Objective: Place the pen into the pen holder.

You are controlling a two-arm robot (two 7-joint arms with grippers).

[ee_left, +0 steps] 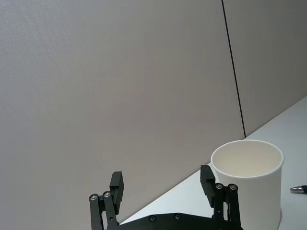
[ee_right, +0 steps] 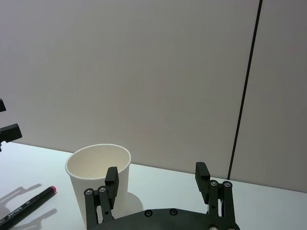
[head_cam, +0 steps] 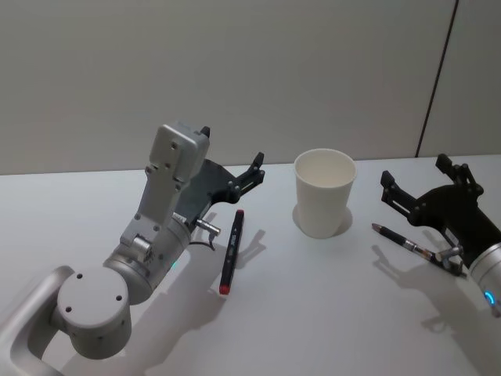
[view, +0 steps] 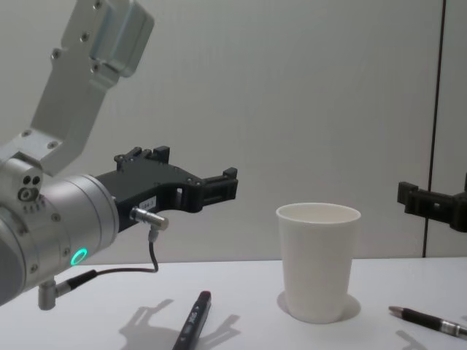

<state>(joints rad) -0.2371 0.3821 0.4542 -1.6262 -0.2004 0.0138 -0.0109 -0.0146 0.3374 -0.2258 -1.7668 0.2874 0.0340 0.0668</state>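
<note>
Red-tipped pen lies below hovering left pincer, wide; right pincer hovers wide.

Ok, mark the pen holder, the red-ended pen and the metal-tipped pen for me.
pen holder [head_cam: 323,200], head view, front of its wall.
red-ended pen [head_cam: 232,251], head view, middle of the barrel.
metal-tipped pen [head_cam: 401,240], head view, middle of the barrel.

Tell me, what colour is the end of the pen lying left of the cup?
Red, on an otherwise black pen; the head view shows it best.
</note>
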